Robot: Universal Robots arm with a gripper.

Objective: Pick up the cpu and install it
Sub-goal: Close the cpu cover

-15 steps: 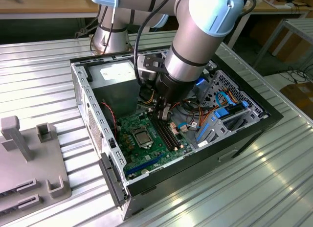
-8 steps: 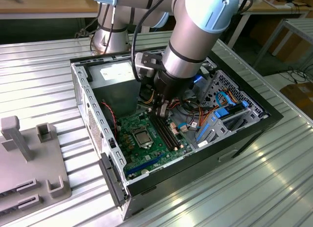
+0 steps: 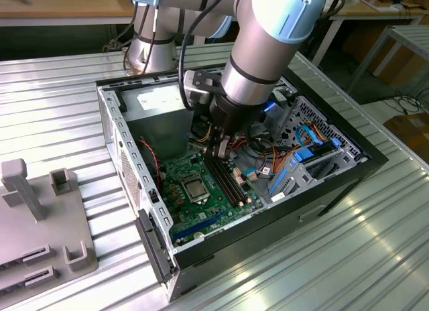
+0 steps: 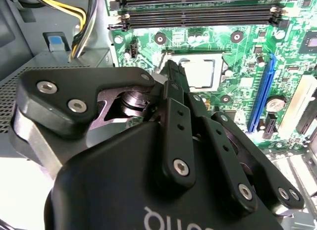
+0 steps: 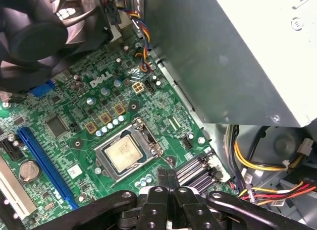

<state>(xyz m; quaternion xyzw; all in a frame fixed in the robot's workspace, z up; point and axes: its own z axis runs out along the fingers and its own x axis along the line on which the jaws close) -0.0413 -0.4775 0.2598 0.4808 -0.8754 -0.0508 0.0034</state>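
Note:
The cpu (image 3: pixel 195 188), a flat silver-grey square, lies inside the framed socket (image 5: pixel 149 137) on the green motherboard (image 3: pixel 184 210) in the open computer case. It shows in both wrist views, cpu (image 5: pixel 124 154) and cpu (image 4: pixel 200 74). My gripper (image 3: pixel 218 150) hangs inside the case a little above the board, beside the socket and over the black memory slots (image 3: pixel 226 181). In both wrist views its black fingers (image 5: pixel 167 179) are pressed together with nothing between them, gripper (image 4: pixel 173 77) just off the edge of the socket.
A grey power supply box (image 5: pixel 223 56) stands close beside the gripper. A black fan (image 5: pixel 34 31), a blue slot (image 5: pixel 44 160) and bundles of coloured cables (image 3: pixel 258 147) crowd the case. Its metal wall (image 3: pixel 127 157) rises on the exterior view's left. A grey fixture (image 3: pixel 40 217) sits on the table.

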